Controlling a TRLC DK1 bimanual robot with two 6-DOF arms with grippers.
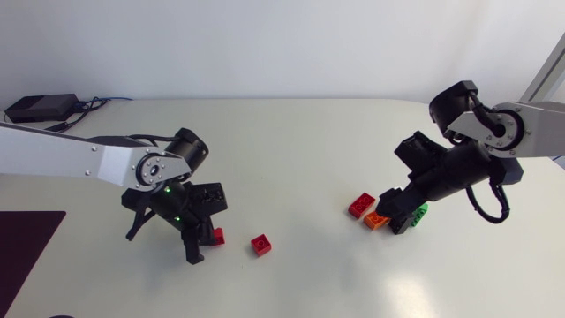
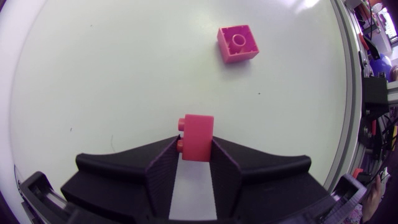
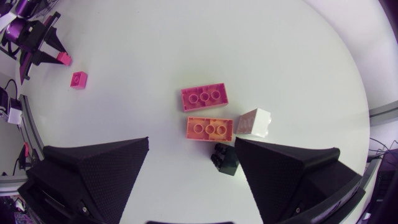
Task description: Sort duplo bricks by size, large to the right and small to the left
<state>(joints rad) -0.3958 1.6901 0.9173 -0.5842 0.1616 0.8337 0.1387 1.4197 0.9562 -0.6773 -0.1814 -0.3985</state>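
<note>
My left gripper (image 1: 207,242) (image 2: 196,160) is shut on a small red brick (image 1: 217,236) (image 2: 197,137), held on the table at the left. Just to the right of it lies a second small red brick (image 1: 260,245) (image 2: 237,44) (image 3: 79,79). On the right, my right gripper (image 1: 402,215) (image 3: 193,177) hangs open over a cluster of bricks. There a long red brick (image 1: 360,205) (image 3: 204,98) and a long orange brick (image 1: 377,220) (image 3: 209,129) lie side by side. A white brick (image 3: 254,122) and a dark green brick (image 1: 419,211) (image 3: 225,158) sit below, by the right finger's tip.
A black box with cables (image 1: 40,108) rests at the table's far left corner. A dark mat (image 1: 26,243) covers the near left edge. Bare white tabletop (image 1: 309,159) stretches between the two brick groups.
</note>
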